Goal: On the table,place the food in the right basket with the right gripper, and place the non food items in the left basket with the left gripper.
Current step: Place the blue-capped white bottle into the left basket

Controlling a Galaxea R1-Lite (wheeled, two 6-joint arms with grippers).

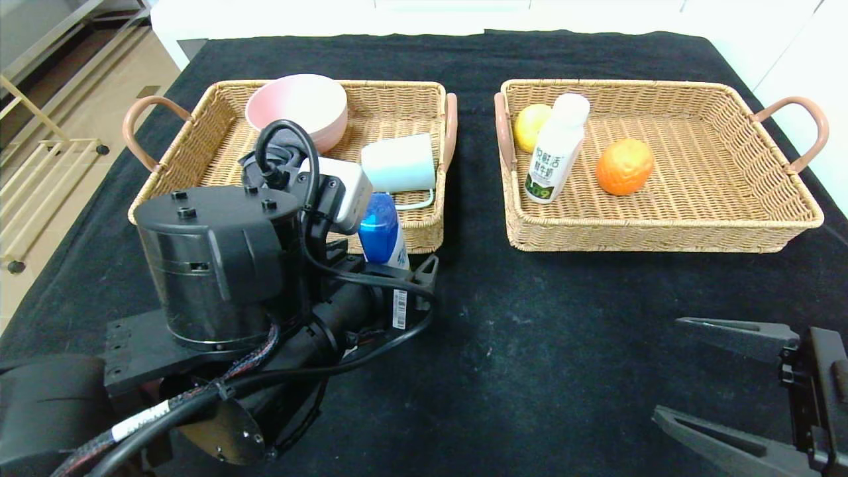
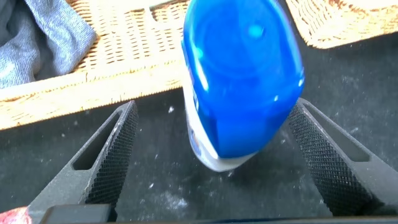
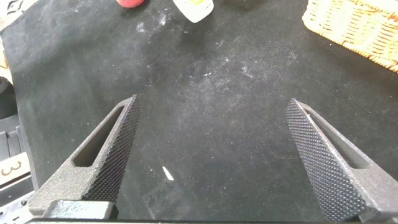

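Note:
My left gripper (image 1: pixel 385 260) (image 2: pixel 212 107) stands open on the black table (image 1: pixel 543 344), just before the left basket (image 1: pixel 199 169). Between its fingers (image 2: pixel 115 155), with a gap on both sides, stands a blue and white bottle. The right basket (image 1: pixel 662 232) holds a yellow fruit (image 1: pixel 531 126), a white bottle with a green label (image 1: pixel 555 159) and an orange (image 1: pixel 624 166). My right gripper (image 1: pixel 668 368) (image 3: pixel 211 102) hangs open and empty over bare cloth at the front right. A sliver of the pink-red peach (image 3: pixel 129 2) shows at the edge of the right wrist view.
The left basket holds a pink bowl (image 1: pixel 298 106), a white cup (image 1: pixel 399 163) on its side and a grey cloth (image 2: pixel 37 43). My left arm's bulk (image 1: pixel 218 265) hides the table behind it. A wicker basket corner (image 3: pixel 360 28) shows in the right wrist view.

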